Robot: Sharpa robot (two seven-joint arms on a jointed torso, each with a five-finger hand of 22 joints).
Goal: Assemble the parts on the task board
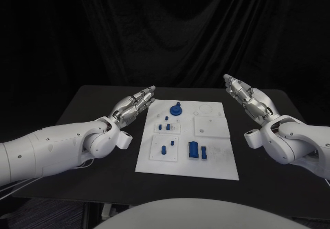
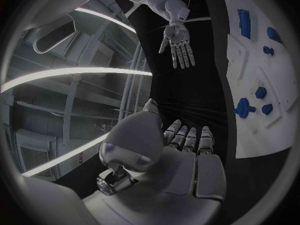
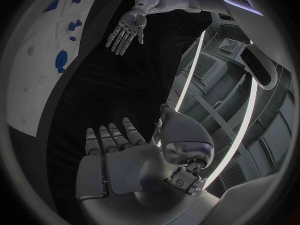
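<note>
Nearest the robot, the task board [image 1: 213, 167] is lying at the centre of the black table [image 1: 82, 172], its near half carrying a blue rectangular block [image 1: 194, 150] with a slimmer blue piece [image 1: 203, 152] just beside it at 3 o'clock and a small blue peg [image 1: 164, 150] standing at 9 o'clock of the block. Farther along, small blue pieces [image 1: 165, 127] are sitting in a cluster, and at the 12 o'clock end a round blue part [image 1: 176, 110] is lying flat. The left hand [image 1: 134, 106] is hovering beside the board at 9 o'clock, fingers extended and apart, holding nothing; the right hand [image 1: 249, 99] is hovering at 3 o'clock, likewise spread and holding nothing. The left wrist view is showing the left palm [image 2: 178, 160] from behind and the opposite hand's flat underside [image 2: 178, 42], surfaces hidden from the head view; the right wrist view is showing the mirror arrangement [image 3: 125, 157].
</note>
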